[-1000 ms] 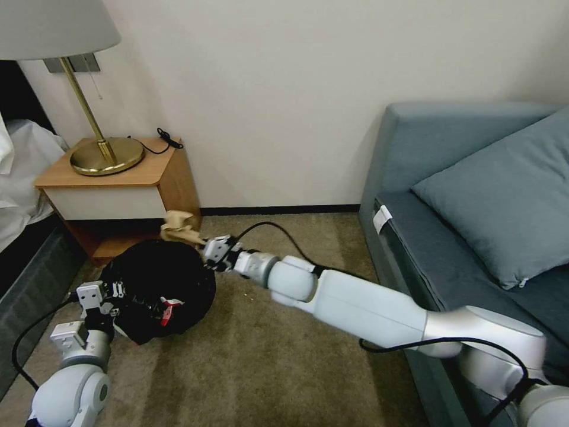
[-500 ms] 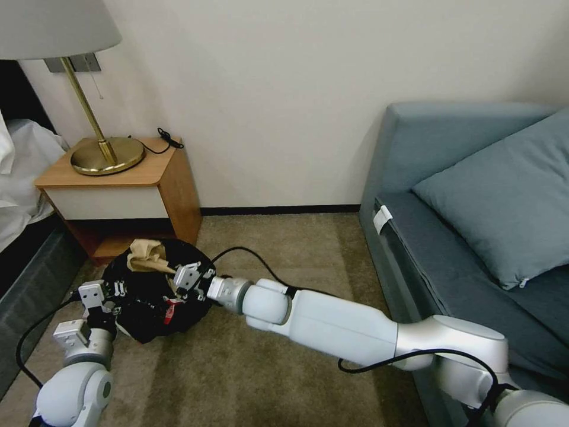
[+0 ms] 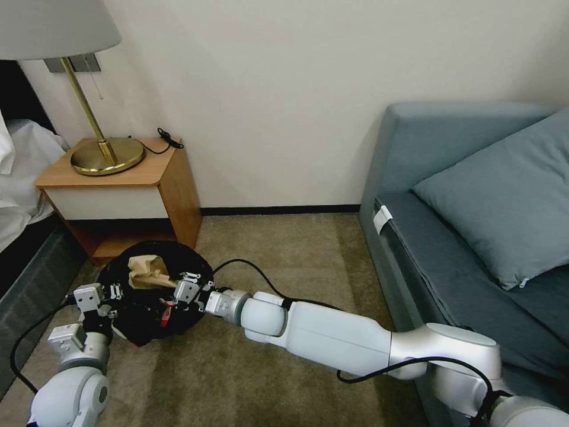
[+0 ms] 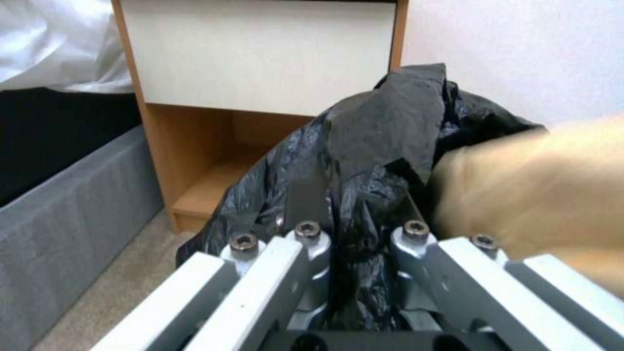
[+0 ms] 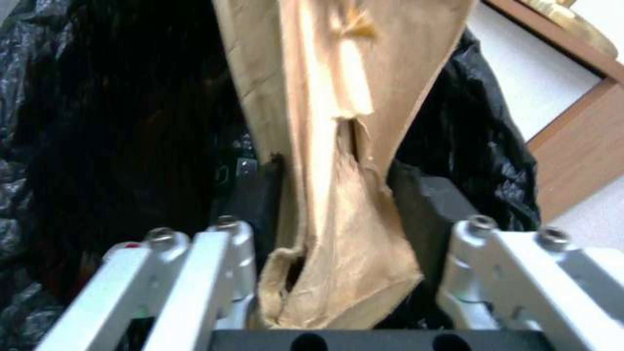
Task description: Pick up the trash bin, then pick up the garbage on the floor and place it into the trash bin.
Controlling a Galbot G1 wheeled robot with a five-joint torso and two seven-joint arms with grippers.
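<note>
Since a moment ago my right arm has been sinking lower. Left to right: my left gripper is pinching the black liner to keep the trash bin tilted open; the tan paper bag is lying inside; my right gripper, jaws spread, is letting go.

Glossy, crinkled black plastic bag lining the bin at lower left; matt, creased tan paper bag; smooth wooden nightstand with polished brass lamp; rough carpet.
</note>
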